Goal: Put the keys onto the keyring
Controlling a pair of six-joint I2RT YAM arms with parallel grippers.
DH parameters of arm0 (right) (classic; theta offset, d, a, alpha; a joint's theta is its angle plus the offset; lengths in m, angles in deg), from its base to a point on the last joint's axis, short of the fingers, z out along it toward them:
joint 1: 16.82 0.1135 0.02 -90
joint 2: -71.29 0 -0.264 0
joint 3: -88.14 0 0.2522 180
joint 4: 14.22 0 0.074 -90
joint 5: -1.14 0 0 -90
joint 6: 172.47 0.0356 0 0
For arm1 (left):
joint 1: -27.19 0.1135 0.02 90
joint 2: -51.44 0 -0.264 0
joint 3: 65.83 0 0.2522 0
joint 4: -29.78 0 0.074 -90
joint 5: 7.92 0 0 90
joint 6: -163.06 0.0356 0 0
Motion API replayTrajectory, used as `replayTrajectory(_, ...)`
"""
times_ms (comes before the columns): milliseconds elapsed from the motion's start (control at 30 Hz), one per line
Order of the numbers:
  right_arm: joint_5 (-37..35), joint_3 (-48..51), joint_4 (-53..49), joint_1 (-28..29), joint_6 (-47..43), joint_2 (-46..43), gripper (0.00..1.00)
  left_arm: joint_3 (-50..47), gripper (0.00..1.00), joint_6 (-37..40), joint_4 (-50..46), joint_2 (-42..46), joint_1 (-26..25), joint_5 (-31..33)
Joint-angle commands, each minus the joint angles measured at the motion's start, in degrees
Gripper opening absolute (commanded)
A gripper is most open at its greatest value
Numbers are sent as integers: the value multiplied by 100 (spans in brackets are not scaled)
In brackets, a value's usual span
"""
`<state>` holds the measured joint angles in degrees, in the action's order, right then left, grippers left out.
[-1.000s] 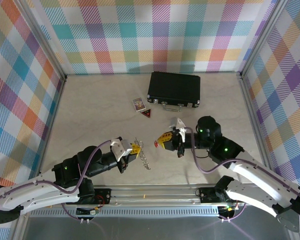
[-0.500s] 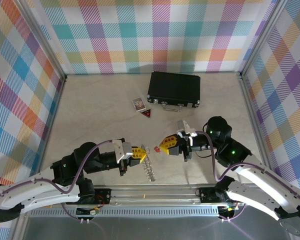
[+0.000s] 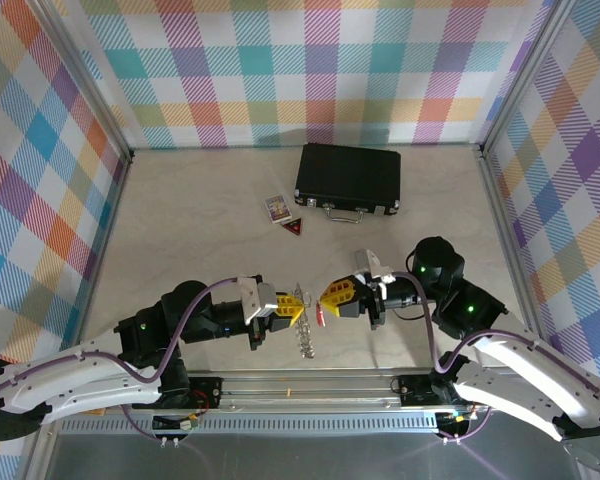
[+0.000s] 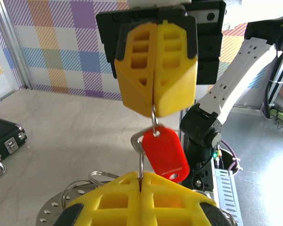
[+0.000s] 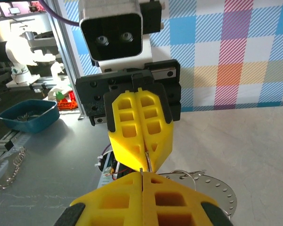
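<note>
Left gripper (image 3: pixel 296 308), clamped tight on the grey metal toothed keyring (image 3: pixel 304 340), faced the right gripper (image 3: pixel 327 296) at 3 o'clock, closed fully on the tiny red oval-headed key (image 3: pixel 321 318). Slight misalignment risked dropping it.

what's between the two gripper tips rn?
The red-headed key sits in the short gap, held by the shut right gripper just off the left gripper. The keyring dangles below the left one. Clearest in the left wrist view.
</note>
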<state>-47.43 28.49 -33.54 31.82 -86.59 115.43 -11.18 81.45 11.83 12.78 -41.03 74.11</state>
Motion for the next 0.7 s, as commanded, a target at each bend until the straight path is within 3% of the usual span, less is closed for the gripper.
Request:
replayTrajectory(0, -189, -254, -268, 150, -449, -2, 0, 209, 0, -10, 418, 8, -9, -78)
replayTrajectory(333, -893, -50, -47, 321, -616, -237, 0, 237, 0, -12, 326, -3, -13, -213)
replayTrajectory(667, -777, -96, -157, 373, -695, -127, 0, 221, 0, -52, 361, 35, -11, -252)
